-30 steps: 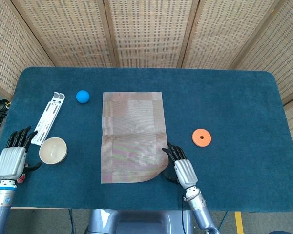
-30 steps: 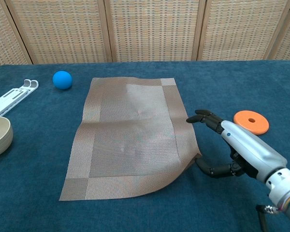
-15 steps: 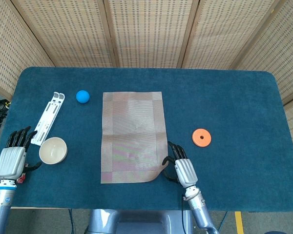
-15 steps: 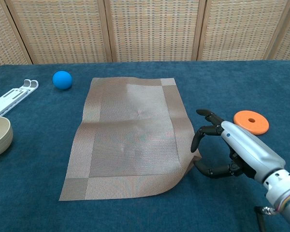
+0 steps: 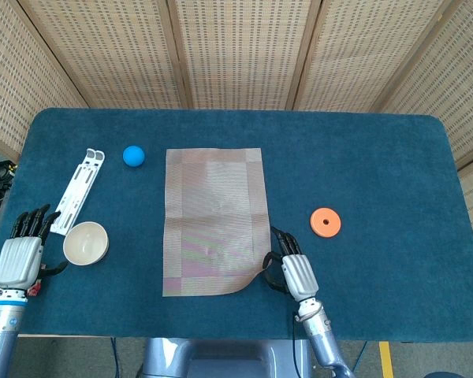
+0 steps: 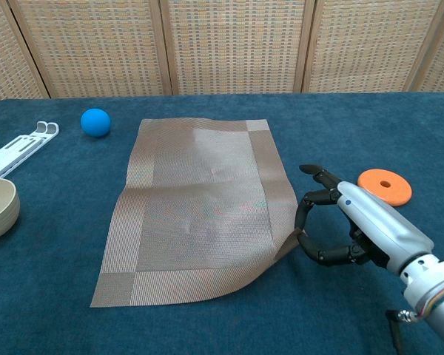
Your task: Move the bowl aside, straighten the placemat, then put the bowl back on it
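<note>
The right hand (image 6: 339,225) has closed in on the near right corner of the placemat (image 6: 200,214). A moment ago its fingers were stretched out beside the mat. Now the fingers (image 6: 311,203) curl down and the thumb comes in from below, so the hand seems to pinch the lifted corner between them. The corner has moved a little too. It is not pulled more toward the right, and the right edge looks about the same as before.

This looks like the middle step of the task, the straightening. The bowl (image 5: 86,242) is already off the mat. It sits on the table (image 5: 378,157) at the near left, well apart from the mat and just beside the left hand (image 5: 18,260). That hand has not moved. It holds nothing, and its fingers point away from the robot, close together.

The placemat lies in the middle of the table. It is a thin woven sheet, brown with a darker border. It is not flat yet. The near right corner lifts off the table and the near edge curves. The far edge has a small wave in it. The mat is also a bit crooked, with its near end leaning to the left.

The bowl is small, round and cream coloured, and it stands upright.
</note>
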Controlling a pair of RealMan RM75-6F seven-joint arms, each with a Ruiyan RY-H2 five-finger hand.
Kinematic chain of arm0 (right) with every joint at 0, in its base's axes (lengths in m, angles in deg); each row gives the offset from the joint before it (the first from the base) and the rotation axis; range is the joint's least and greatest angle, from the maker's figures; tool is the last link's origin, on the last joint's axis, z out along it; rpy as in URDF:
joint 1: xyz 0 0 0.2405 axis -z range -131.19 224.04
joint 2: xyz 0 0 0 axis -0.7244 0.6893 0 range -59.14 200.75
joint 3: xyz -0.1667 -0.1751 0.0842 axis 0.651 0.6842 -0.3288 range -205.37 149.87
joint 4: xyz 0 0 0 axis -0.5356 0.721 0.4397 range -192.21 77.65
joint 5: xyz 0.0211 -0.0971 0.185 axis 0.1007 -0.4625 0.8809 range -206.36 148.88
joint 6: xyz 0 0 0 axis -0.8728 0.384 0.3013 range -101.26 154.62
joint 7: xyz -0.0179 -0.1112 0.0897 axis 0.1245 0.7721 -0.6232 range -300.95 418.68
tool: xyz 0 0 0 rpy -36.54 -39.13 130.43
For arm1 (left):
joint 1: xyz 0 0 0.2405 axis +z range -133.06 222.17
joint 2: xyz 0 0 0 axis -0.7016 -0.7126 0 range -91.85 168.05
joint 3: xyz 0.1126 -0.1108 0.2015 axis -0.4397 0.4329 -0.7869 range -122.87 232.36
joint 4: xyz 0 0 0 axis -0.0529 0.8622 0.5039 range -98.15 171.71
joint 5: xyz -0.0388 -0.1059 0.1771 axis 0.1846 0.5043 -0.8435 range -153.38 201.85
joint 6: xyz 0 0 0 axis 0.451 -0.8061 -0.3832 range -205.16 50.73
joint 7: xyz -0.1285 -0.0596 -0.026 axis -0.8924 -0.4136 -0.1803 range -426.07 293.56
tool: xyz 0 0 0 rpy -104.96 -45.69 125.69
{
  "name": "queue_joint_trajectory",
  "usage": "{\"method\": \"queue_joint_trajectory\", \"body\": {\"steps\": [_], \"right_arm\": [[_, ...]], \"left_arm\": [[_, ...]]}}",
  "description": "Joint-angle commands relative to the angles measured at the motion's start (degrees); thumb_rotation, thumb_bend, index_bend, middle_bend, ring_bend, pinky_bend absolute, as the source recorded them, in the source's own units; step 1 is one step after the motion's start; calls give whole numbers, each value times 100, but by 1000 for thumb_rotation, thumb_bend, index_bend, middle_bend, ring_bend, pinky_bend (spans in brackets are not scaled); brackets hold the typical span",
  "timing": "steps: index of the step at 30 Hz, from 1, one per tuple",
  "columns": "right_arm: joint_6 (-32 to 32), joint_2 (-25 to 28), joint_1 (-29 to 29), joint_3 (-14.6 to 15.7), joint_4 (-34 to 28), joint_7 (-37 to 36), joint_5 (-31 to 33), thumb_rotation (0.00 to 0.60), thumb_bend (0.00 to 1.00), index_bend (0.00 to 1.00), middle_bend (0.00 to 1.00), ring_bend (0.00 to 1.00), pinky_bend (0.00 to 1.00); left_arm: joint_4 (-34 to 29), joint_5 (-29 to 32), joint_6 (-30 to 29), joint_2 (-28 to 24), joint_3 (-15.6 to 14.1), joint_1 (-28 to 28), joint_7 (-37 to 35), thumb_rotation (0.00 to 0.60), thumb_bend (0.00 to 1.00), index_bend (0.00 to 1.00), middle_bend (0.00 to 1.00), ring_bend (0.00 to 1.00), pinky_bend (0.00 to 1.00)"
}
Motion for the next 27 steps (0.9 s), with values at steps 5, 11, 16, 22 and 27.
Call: {"method": "queue_joint_trajectory", "body": {"steps": [5,11,16,22,27], "right_arm": [[37,32,-3,-18,-32,-10,-5,600,600,651,112,0,0],[49,39,-8,-24,-51,-6,-1,600,600,676,123,0,0],[118,115,9,5,-141,-5,-55,600,600,682,124,0,0],[244,504,49,8,-441,67,-139,600,600,685,128,0,0],[453,923,142,3,-686,163,-215,600,600,695,128,0,0]], "left_arm": [[-4,-3,-13,8,1,2,17,600,111,107,0,0,0],[5,23,10,6,8,-2,4,600,111,106,0,0,0],[22,26,29,14,5,-10,3,600,111,107,0,0,0],[5,-7,3,12,-5,-6,15,600,111,107,0,0,0],[-25,-65,-38,1,-24,3,38,600,111,106,0,0,0]]}}
